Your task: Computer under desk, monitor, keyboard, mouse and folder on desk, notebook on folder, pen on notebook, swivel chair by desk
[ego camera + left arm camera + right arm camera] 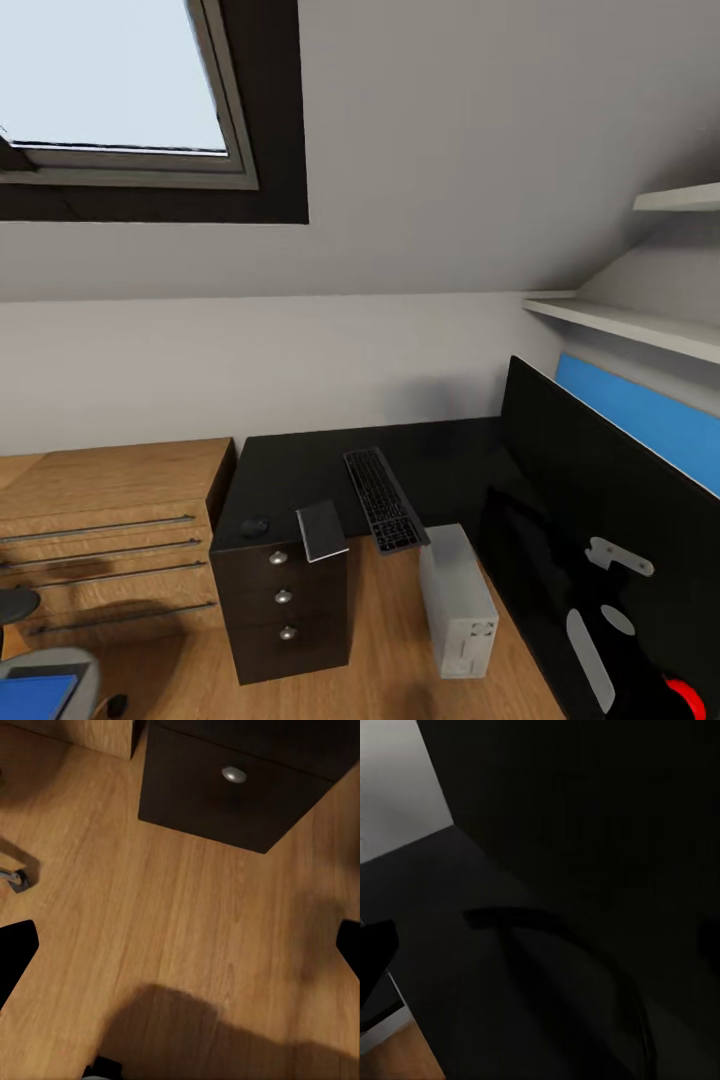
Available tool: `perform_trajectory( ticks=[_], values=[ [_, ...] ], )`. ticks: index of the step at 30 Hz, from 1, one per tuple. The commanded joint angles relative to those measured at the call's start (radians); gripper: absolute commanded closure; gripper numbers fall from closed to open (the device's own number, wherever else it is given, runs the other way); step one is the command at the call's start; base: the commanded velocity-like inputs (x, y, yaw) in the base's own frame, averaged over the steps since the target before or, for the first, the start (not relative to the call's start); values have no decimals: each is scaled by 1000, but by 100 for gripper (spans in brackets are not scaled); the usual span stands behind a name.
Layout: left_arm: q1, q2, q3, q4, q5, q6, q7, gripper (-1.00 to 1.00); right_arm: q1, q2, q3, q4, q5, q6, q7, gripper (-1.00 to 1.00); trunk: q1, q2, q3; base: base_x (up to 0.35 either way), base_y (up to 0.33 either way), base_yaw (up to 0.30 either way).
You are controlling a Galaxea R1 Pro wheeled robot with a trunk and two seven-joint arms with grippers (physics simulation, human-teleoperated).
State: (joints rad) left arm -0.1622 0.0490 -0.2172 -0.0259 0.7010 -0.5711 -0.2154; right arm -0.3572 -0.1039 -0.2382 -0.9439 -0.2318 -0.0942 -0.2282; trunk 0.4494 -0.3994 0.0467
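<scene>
While the keyboard (384,500) overhangs the desk (290,470), the computer (458,602) stands beneath.

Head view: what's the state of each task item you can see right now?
keyboard: flat on the desk, front end past the edge.
notebook: on the desk's front edge, overhanging.
mouse: on the desk, left of the notebook.
computer: upright on the floor.
monitor: upright, at right.
folder: at bottom left, off the desk.
</scene>
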Motion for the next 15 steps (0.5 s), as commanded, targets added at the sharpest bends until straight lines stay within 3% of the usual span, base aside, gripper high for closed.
perform_trajectory(
  ticks=[1, 9, 15],
  values=[
    [0, 0, -5, 1, 11, -1, -7, -100, 0, 0, 6, 0, -11, -6, -2, -100, 1, -1, 0, 161, 138, 0],
    [0, 0, -5, 1, 11, -1, -7, -100, 0, 0, 33, 0, -11, -7, -3, -100, 1, -1, 0, 145, 124, 0],
    [0, 0, -5, 1, 11, -1, -7, -100, 0, 0, 35, 0, -11, -7, -3, -100, 1, -1, 0, -134, 21, 0]
  ],
)
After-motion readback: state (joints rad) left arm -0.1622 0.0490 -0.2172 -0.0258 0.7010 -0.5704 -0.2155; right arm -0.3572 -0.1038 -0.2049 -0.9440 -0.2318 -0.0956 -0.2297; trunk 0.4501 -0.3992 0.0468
